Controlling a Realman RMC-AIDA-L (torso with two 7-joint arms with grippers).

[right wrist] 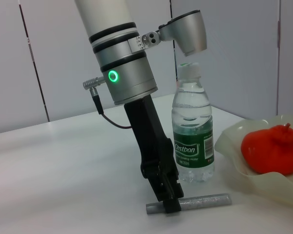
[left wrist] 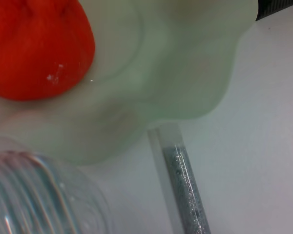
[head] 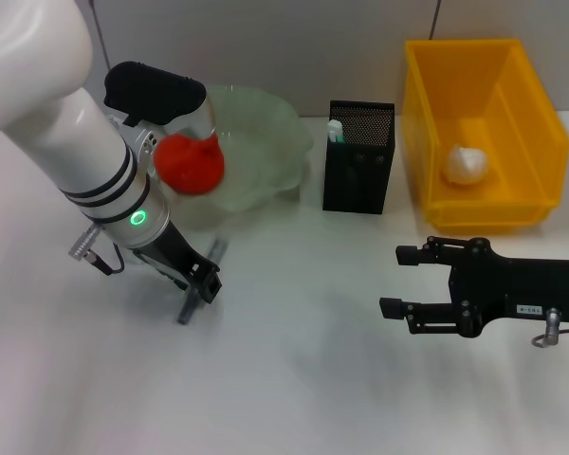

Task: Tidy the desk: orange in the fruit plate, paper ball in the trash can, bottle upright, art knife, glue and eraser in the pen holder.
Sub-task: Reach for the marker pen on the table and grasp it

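My left claw points straight down, part open at the glue stick lying flat on the desk. The right wrist view shows the bottle upright right behind it. Right claw hangs open, well apart.

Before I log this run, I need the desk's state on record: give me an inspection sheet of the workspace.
Surface: white desk.
Job's things: orange in the fruit plate; paper ball in the yellow trash can; bottle upright; grey glitter stick flat on the desk; pen holder with something white and green inside.
Clutter: nothing seen.
Grippers: left gripper down at the stick; right gripper open and empty above the desk.
Cables: short lead at the left wrist.
Surroundings: grey panel wall.
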